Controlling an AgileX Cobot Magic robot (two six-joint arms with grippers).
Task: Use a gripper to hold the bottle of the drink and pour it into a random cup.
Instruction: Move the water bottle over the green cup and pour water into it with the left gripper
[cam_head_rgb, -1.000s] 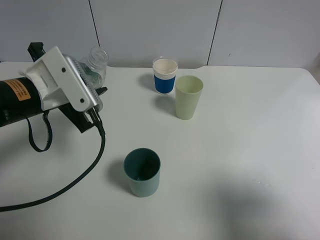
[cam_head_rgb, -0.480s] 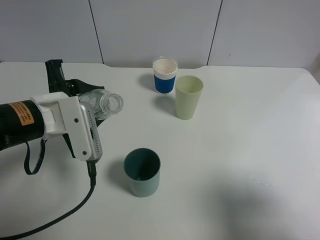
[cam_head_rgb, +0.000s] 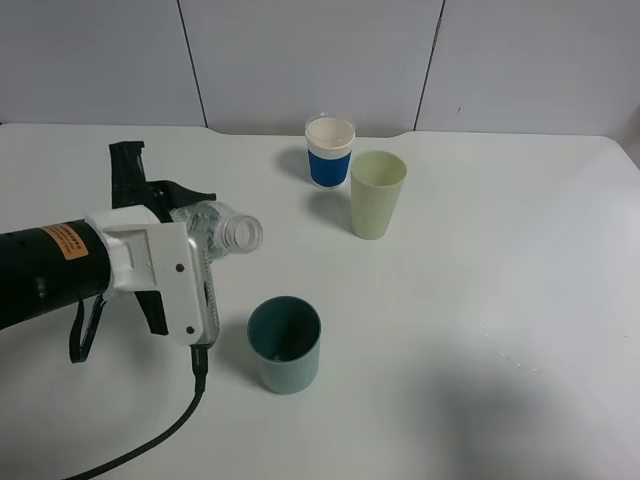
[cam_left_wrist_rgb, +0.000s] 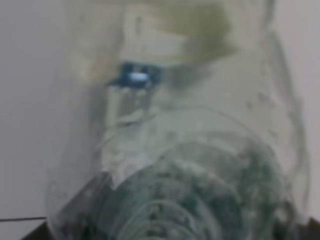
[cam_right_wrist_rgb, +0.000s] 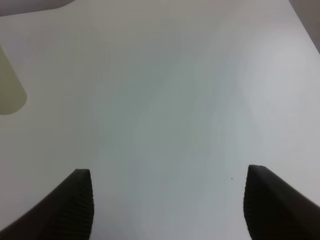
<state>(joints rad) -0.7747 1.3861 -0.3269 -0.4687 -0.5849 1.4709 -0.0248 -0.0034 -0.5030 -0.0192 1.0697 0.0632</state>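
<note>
Left claw (cam_head_rgb: 190, 245) clamped on tilted bottle (cam_head_rgb: 232, 230), centre-left | mouth apparently not over teal cup (cam_head_rgb: 285, 343), lower centre | risk: spill onto bench (cam_head_rgb: 500, 250) if tipped further here.

We see the high view bright and evenly lit, sharp from edge to edge. A soft shadow lies left of the cup (cam_head_rgb: 285, 345), and a broad faint one dims the table (cam_head_rgb: 500, 400) toward the front. In the left wrist view the bottle (cam_left_wrist_rgb: 175, 150) sits so close that we get only blur, murky green and blue smears. The right gripper (cam_right_wrist_rgb: 167, 207) shows dark, unfocused tips.
</note>
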